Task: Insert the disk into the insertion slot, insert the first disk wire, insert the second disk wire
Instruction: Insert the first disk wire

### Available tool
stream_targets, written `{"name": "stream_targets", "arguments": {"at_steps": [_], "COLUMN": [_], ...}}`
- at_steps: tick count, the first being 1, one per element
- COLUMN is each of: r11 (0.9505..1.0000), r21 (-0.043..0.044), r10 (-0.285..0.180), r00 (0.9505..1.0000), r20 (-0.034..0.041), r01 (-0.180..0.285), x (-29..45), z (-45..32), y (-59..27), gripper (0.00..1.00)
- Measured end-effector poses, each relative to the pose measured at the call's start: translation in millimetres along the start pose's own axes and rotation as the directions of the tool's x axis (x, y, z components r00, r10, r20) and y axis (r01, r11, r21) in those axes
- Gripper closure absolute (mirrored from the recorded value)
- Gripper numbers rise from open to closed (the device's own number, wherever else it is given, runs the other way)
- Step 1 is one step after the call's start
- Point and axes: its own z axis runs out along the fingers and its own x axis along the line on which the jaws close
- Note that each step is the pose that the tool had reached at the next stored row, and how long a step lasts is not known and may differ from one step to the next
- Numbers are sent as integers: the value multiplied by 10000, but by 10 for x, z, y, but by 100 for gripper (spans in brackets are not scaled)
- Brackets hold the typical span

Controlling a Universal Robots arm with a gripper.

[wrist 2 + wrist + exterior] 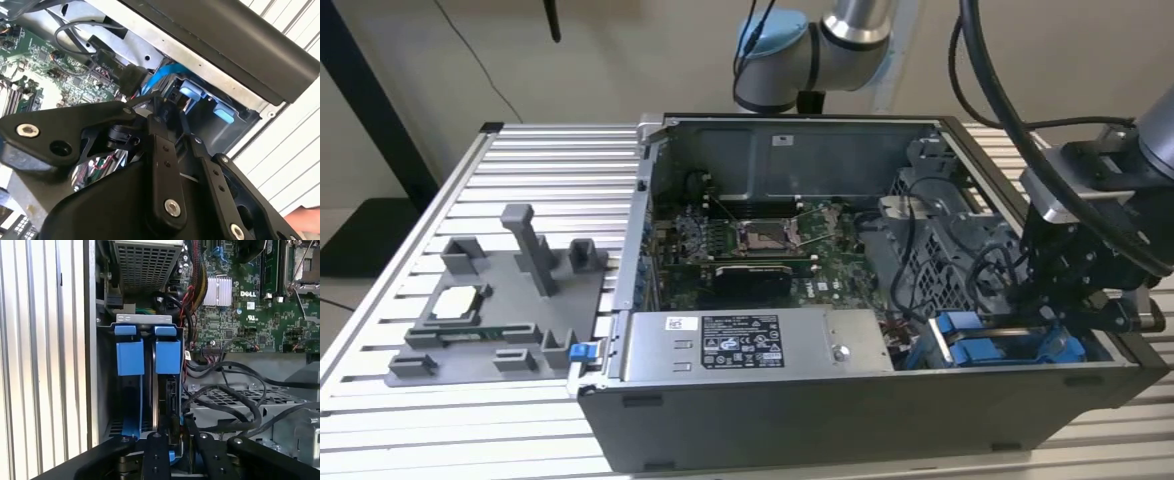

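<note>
Item: claw [176,434], black, 2 fingers [155,455] open and holding nothing, next to a dark plug [173,424] at the end of the blue disk wire [159,76]. The plug meets the exposed end of the disk [168,390]; whether it is fully seated cannot be told. Disk: dark, standing on edge in its blue carrier, lodged inside the insertion slot [103,385], a dark grey metal bay in the computer case [854,425], at the case's near corner on the exterior view's right. Beside it in the same bay, just apart: 1 second blue carrier [130,354], its tab level with the disk's own. Arm [854,30]: joints stand above the case's far wall and over the case's edge on the exterior view's right, with the claw lowered into that near corner. Inside the case: green motherboard [720,250] with a square silver processor socket [763,236] near its middle; loose black cables [235,390] lying over a perforated metal panel next to the bay; a silver power supply [747,345] with a white label along the case's near wall. Case: open-sided, resting on the slatted aluminium surface [547,170]. Near the surface's edge on the exterior view's left, right beside the case: 1 grey plastic fixture [534,265] carrying a small square silver chip [460,302].
</note>
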Motion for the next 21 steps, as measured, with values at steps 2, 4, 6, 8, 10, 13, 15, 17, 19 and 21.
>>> {"name": "stream_targets", "arguments": {"at_steps": [2, 4, 6, 8, 10, 13, 15, 17, 19, 21], "r11": [10000, 10000, 10000, 10000, 10000, 10000, 10000, 10000, 10000, 9999], "r21": [0, 0, 0, 3, 16, 43, 55, 65, 82, 102], "r10": [0, 0, 0, 2, 0, -4, -7, -8, -9, -12], "r00": [10000, 10000, 10000, 10000, 10000, 10000, 10000, 10000, 10000, 10000], "r20": [-4, -3, -3, -2, -1, -1, -3, -1, -1, 1], "r01": [0, 0, 0, -2, 0, 4, 7, 8, 9, 12], "x": [-10, -18, -27, -38, -48, -65, -75, -81, -88, -88], "z": [-66, -123, -193, -268, -341, -461, -527, -577, -622, -626], "y": [4, 7, 9, 16, 23, 38, 41, 44, 48, 49], "gripper": [0, 0, 0, 0, 0, 0, 0, 0, 0, 0]}}
